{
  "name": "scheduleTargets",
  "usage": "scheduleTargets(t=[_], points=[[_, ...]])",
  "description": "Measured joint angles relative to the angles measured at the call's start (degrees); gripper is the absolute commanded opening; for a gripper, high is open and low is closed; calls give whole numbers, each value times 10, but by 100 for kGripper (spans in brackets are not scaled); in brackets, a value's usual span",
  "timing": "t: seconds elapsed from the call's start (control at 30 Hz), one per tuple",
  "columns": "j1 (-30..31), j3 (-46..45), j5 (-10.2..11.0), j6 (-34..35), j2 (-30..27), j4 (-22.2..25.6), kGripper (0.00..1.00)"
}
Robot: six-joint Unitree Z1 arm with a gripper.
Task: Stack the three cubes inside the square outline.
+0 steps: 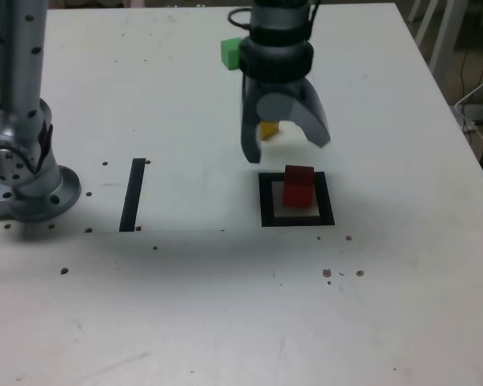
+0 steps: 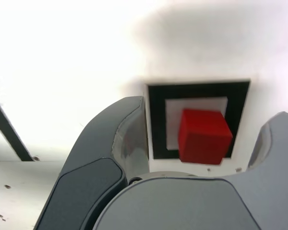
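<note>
jaws (image 1: 286,151) spread wide, empty, above red cube (image 1: 298,186) in square outline (image 1: 266,201).

A white counter (image 1: 225,322) fills the room's middle, its top speckled with small dark spots, and the arm's round grey base (image 1: 32,193) sits on it at the exterior view's left. A straight black strip (image 1: 133,195) lies flat near that base, and further toward the exterior view's right lies the square outline (image 1: 266,201), with the red cube (image 1: 298,186) resting inside it, nearer the frame's right side. Farther back on the counter sit the green cube (image 1: 231,53) and the yellow cube (image 1: 269,129), the yellow one mostly hidden from where I stand.
</note>
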State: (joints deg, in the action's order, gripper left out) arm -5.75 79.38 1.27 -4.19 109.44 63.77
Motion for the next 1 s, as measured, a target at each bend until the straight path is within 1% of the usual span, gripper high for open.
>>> scheduleTargets(t=[0.07,0.17,0.3,0.4,0.57,0.73,1.0], points=[[-18,-7,11,-6,-9,7,99],[-47,-20,19,-17,-18,11,99],[-87,-26,21,-25,-20,11,99],[-112,-21,18,-22,-19,11,99],[-147,-14,11,9,-6,10,100],[-160,2,-2,34,15,12,100],[-169,28,-13,39,64,19,98]])
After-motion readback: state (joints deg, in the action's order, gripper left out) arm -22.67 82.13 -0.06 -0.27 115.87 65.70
